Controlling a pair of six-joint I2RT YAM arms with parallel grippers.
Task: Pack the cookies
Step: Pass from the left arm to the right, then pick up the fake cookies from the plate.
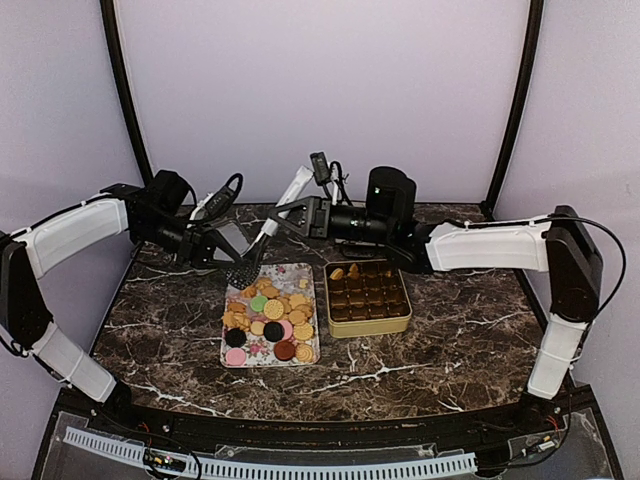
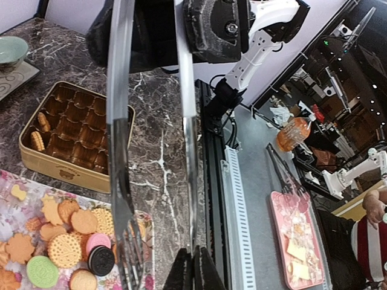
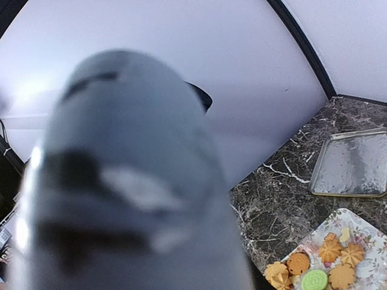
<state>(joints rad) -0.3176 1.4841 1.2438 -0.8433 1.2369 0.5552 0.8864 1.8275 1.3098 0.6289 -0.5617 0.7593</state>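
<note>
The cookies (image 1: 268, 315) lie heaped on a flowery tray (image 1: 302, 272): tan rounds and flower shapes, with pink, green and dark discs. They also show in the left wrist view (image 2: 66, 241) and the right wrist view (image 3: 314, 272). A gold tin (image 1: 368, 322) with square cells stands right of the tray and holds a few cookies (image 1: 345, 271) at its far left. My left gripper (image 1: 215, 247) is shut at one arm of metal tongs (image 2: 119, 121), whose black slotted tip hangs over the tray's far edge. My right gripper (image 1: 285, 215) is at the tongs' upper part; its wrist view is blocked by a blurred grey shape.
A clear rectangular lid (image 3: 349, 162) lies on the marble table (image 1: 450, 330) behind the tray. A green bowl (image 2: 9, 49) stands on a mat at the table's edge. The tin also shows in the left wrist view (image 2: 66, 168).
</note>
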